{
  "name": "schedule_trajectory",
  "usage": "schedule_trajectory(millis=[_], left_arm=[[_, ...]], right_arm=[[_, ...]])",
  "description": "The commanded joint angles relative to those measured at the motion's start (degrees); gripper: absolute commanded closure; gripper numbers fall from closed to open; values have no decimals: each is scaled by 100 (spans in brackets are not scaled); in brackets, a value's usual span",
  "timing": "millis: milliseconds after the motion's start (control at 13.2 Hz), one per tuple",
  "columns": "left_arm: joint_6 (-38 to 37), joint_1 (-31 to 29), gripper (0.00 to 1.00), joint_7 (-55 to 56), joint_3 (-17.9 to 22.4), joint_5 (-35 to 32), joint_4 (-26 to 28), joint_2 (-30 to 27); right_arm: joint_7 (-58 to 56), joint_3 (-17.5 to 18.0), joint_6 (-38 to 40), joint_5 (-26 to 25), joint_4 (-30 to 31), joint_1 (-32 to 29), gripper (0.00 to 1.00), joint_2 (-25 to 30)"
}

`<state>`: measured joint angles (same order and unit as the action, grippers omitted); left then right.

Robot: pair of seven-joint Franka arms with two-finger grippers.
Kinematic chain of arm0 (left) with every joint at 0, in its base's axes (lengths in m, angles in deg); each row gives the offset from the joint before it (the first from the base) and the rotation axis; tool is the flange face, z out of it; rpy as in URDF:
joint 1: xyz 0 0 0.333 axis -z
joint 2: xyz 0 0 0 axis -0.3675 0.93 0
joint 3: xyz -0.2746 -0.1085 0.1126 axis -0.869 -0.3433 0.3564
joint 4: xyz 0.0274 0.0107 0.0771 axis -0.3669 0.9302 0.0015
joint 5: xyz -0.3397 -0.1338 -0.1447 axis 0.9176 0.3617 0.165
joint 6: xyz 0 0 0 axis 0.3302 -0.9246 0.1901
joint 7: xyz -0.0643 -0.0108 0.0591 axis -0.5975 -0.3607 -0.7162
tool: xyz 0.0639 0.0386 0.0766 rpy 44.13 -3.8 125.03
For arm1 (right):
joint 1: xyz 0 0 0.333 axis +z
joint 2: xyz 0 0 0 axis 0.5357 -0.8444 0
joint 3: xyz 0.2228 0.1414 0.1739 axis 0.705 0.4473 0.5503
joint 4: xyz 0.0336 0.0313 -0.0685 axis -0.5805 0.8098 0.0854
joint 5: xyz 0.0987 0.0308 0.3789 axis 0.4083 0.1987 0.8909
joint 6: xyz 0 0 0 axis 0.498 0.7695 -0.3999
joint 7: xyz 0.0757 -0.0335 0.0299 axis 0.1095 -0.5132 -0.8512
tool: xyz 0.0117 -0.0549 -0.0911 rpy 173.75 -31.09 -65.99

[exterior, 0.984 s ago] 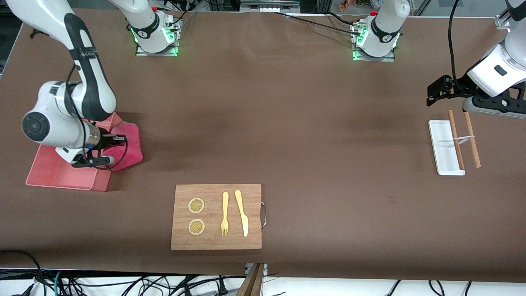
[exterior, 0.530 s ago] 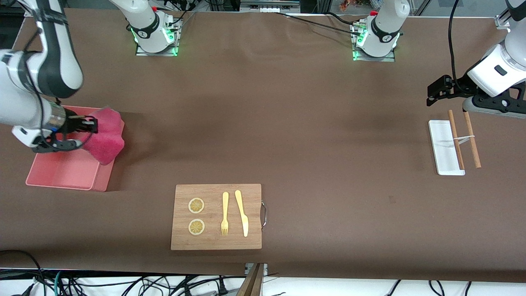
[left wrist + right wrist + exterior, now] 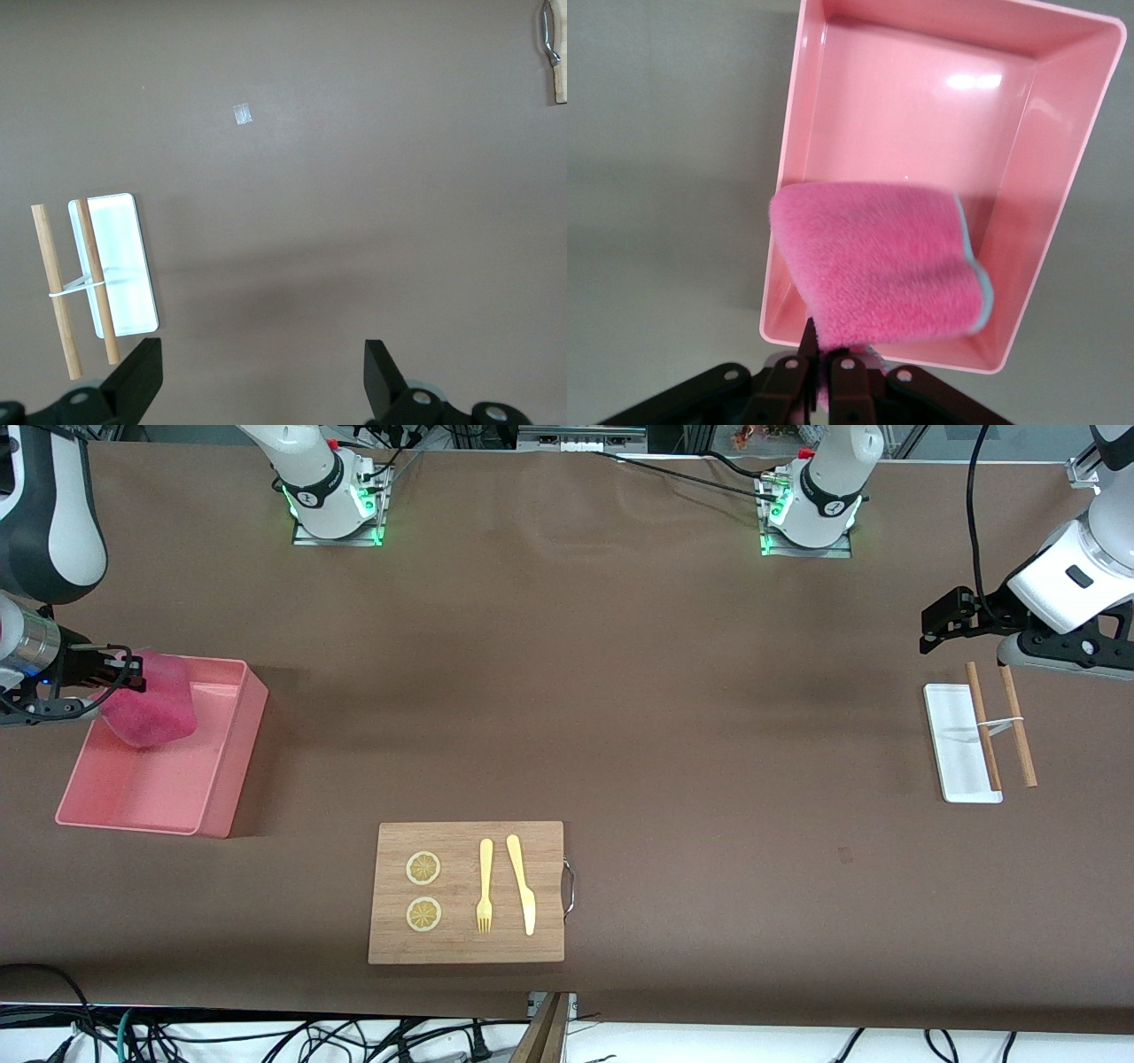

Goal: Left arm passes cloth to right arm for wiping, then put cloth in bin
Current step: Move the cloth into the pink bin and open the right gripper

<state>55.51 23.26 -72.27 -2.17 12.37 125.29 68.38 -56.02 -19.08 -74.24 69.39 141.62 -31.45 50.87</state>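
Observation:
The crimson-pink fluffy cloth (image 3: 151, 710) hangs from my right gripper (image 3: 124, 677), which is shut on its edge and holds it over the salmon-pink bin (image 3: 221, 779), above the part of the bin farthest from the front camera. In the right wrist view the cloth (image 3: 886, 266) droops in the air over the bin's inside, its grey trim showing at one side, with the gripper (image 3: 824, 363) pinching it. My left gripper (image 3: 930, 633) is open and empty in the air beside the white tray at the left arm's end; its fingertips (image 3: 142, 372) show wide apart.
A white tray (image 3: 952, 717) with two wooden sticks (image 3: 1001, 722) across it lies at the left arm's end. A wooden cutting board (image 3: 465, 948) with two lemon slices, a yellow fork (image 3: 485, 886) and a knife (image 3: 521, 881) lies near the front camera.
My right arm has lifted the cloth off the table beside the bin and carried it over the bin, toward the table's end. The left arm has not moved.

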Motion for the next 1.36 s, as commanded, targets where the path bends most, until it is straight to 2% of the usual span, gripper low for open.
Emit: schedule_trajectory(millis=[0, 76, 303, 454, 757, 833, 984, 1287], left_arm=[[-92, 6, 0, -86, -11, -91, -51, -31], [-92, 6, 0, -86, -11, -91, -51, -31], [-118, 6, 0, -86, -11, -91, -60, -31], [-110, 6, 0, -86, -11, -91, -60, -31], [-110, 6, 0, -86, -11, -91, -60, -31], [-110, 6, 0, -86, -11, -91, -60, -31], [-118, 6, 0, -86, -11, -91, -60, -31], [-110, 14, 0, -68, -19, -91, -69, -31]], right_arm=[[-36, 37, -1, -88, 6, -24, 19, -41], [-114, 37, -28, -80, 6, -24, 0, -32], [7, 133, -11, -27, -47, -24, 0, 73], [410, 466, 190, -35, -248, -15, 0, 205], [1422, 1108, 1323, 61, -994, -15, 0, 468], [1458, 1196, 1569, 218, -1179, -15, 0, 512], [1563, 1250, 2053, 700, -1496, -24, 0, 565], [1626, 1382, 2161, 703, -1602, -15, 0, 645]])
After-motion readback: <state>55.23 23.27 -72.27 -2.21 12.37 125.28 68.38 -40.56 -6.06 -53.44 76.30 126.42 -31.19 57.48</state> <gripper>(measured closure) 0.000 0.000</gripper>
